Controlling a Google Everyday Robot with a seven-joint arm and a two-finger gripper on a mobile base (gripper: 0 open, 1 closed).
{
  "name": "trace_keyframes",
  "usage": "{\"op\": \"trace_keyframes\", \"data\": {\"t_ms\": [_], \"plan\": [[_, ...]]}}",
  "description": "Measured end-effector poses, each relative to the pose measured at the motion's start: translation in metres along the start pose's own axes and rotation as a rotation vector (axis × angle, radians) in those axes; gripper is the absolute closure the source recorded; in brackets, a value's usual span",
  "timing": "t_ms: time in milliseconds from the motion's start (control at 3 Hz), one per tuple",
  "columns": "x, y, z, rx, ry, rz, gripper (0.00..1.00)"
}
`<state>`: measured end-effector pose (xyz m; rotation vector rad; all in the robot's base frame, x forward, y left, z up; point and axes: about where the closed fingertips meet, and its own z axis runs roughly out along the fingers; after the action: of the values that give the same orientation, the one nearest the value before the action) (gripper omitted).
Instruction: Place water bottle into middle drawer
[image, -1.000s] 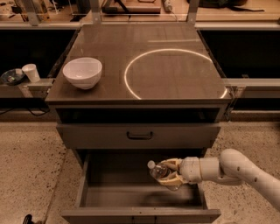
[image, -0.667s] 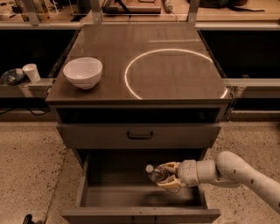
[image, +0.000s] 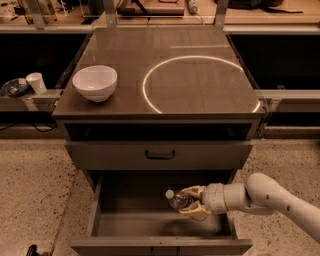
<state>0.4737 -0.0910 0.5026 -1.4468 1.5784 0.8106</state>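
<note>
The water bottle (image: 176, 199) is a small clear bottle with a white cap pointing left. It lies sideways in my gripper (image: 191, 202), which is shut on it. The arm reaches in from the right. The bottle hangs inside the open middle drawer (image: 105, 224), over the right half of its bare grey-brown floor, a little above it. Part of the bottle's body is hidden by the fingers (image: 194, 192).
Above the open drawer is a shut drawer front with a black curved handle (image: 160, 155). A white bowl (image: 94, 83) stands on the cabinet top (image: 200, 75) at the left. A white cup (image: 36, 82) stands on a side ledge. Speckled floor lies around the cabinet.
My gripper with the bottle has moved a little to the left and slightly lower inside the drawer. Nothing else has moved.
</note>
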Motion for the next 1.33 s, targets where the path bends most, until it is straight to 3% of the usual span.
{"op": "trace_keyframes", "data": {"t_ms": [333,1333], "plan": [[-0.0009,0.0022,0.0004,-0.003,0.018,-0.022,1.0],[-0.0009,0.0023,0.0005,-0.004,0.018,-0.022,0.28]]}}
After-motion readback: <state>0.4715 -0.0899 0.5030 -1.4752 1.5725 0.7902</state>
